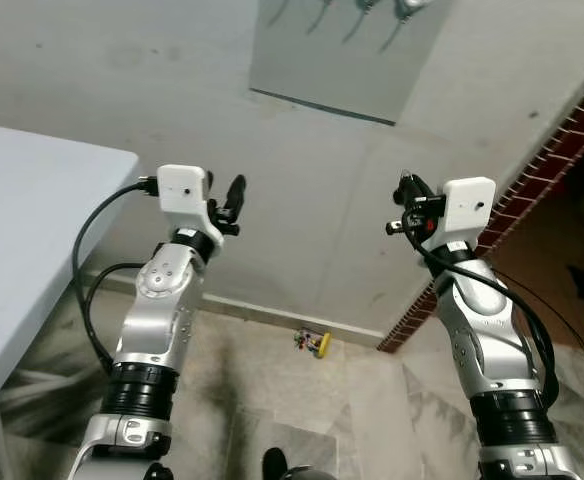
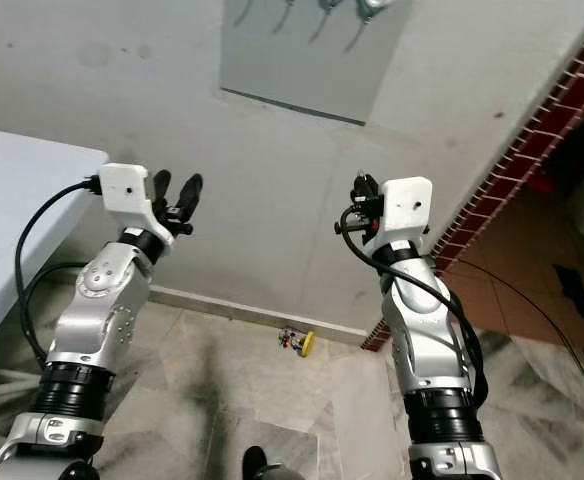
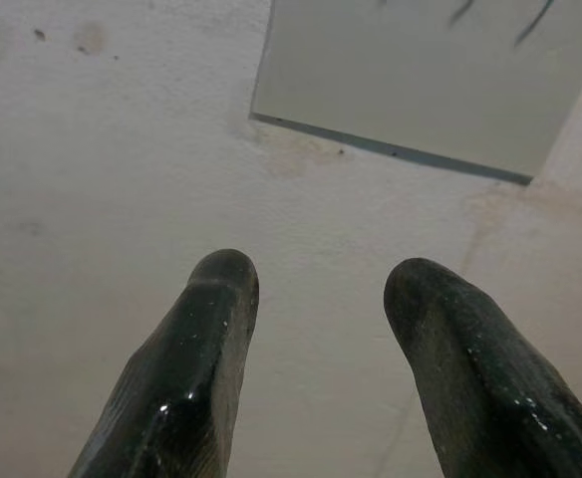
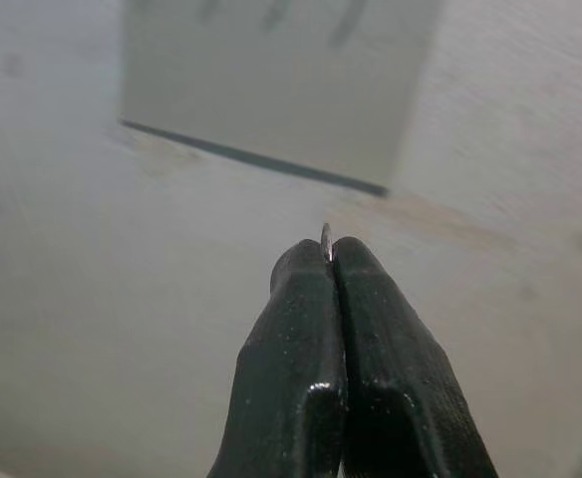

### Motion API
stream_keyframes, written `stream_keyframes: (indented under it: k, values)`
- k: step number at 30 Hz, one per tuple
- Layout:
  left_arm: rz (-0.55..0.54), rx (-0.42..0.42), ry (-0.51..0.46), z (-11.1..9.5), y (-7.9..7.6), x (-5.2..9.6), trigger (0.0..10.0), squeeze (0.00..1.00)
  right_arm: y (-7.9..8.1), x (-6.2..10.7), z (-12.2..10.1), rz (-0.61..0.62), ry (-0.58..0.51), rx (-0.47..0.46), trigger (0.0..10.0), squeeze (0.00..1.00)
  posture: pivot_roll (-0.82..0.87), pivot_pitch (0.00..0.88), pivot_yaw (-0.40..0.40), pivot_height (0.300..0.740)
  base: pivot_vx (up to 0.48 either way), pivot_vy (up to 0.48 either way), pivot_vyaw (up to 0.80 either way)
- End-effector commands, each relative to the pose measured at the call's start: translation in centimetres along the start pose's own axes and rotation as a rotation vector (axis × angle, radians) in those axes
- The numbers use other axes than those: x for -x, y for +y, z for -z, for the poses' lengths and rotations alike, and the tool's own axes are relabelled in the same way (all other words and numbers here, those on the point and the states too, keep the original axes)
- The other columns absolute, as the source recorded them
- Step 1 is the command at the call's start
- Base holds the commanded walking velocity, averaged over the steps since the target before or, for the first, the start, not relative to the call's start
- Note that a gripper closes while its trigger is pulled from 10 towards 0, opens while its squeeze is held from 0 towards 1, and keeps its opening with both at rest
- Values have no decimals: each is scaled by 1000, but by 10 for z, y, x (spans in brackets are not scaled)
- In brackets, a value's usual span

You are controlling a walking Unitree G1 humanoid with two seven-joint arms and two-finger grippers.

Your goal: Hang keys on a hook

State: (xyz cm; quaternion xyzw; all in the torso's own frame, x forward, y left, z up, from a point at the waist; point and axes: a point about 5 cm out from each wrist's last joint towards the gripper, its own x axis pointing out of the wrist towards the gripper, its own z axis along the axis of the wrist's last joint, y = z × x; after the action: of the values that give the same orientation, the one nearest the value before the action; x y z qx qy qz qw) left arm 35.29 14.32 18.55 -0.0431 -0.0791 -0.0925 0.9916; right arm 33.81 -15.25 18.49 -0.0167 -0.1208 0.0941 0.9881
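— Pale plaster wall straight ahead, marbled tile floor (image 1: 372, 400) below it. Where is the work?

— Up high, a flat grey rectangular wall panel (image 1: 342, 60) carries a row of thin curved metal hooks (image 1: 355, 28). Down low, a small colourful toy-like thing with a yellow part (image 1: 313, 343) lies on the tiles, touching the foot of the wall.

— So hook and toy-like thing are well apart?

— Yes, at opposite ends of the wall, with both raised arms between them in height.

— What are the claws doing?

— The left gripper (image 2: 177, 190) is spread wide with nothing between its fingers, pointing at bare wall below the panel's left corner. The right gripper (image 4: 329, 254) is clenched tight, and a thin silvery sliver (image 4: 325, 237) pokes out between its tips. I cannot tell what that sliver belongs to.

— Which arm suits the toy-like thing?

— The thing sits between the two arms, a shade toward the right one. Its long axis runs roughly along the wall's base, yellow end to the right. My judgement: the left claw, already parted, is readier to take it, but either arm would have to drop a long way down.

— Anything in the way?

— A white table top (image 1: 32, 220) stands off to the left and a red-brick wall edge (image 1: 532, 180) to the right, both clear of the toy-like thing.
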Motion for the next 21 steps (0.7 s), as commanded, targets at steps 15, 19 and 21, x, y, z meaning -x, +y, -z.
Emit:
stream_keyframes:
  k: [15,19,21]
  values:
    - [49,1,8,-4,-10,-1,10000,0,-8,2,-5,40,-20,26,10000,0,55,150,-89,740,139,0,-73]
    - [41,2,9,-4,-9,-1,10000,0,-8,1,-6,38,-20,27,10000,0,53,153,-90,740,345,0,0]
    - [39,3,10,-4,-9,-1,10000,0,-8,1,-6,38,-20,27,10000,0,53,153,-90,740,351,0,0]
